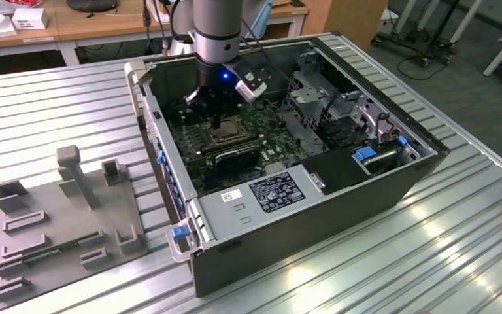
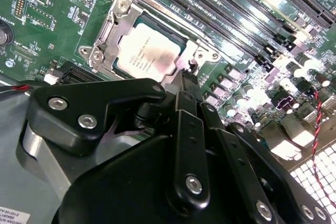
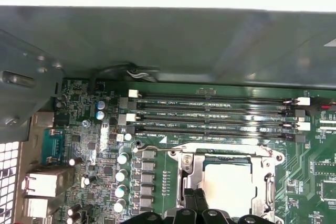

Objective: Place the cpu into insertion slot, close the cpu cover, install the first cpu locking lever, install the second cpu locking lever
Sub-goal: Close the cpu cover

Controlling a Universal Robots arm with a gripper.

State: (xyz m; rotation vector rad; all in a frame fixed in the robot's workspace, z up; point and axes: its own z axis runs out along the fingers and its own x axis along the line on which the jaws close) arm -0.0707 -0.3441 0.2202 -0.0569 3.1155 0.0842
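Observation:
The cpu (image 2: pixel 144 51) lies flat in the insertion slot (image 2: pixel 100 56) on the green board, its tan-silver top showing through the window of the cpu cover (image 2: pixel 113 27). The cover lies down flat around the chip. My gripper (image 2: pixel 189 76) stands at the slot's edge, black fingers pressed together, tips touching the silvery rim beside the chip. In the first wrist view the cpu (image 3: pixel 228 182) sits just past the gripper (image 3: pixel 194 196), and a thin locking lever (image 3: pixel 157 149) runs along the slot's side nearest the memory slots. In the exterior view the gripper (image 1: pixel 219 122) reaches down inside the open case over the cpu (image 1: pixel 228 131).
Long black memory slots (image 3: pixel 210 114) lie just beyond the socket. Capacitors (image 3: pixel 122 174) and connectors crowd the board beside it. The computer case's wall (image 1: pixel 159 140) and a drive cage (image 1: pixel 321 104) hem the arm in. A grey fixture plate (image 1: pixel 59 222) lies on the table at the exterior view's left.

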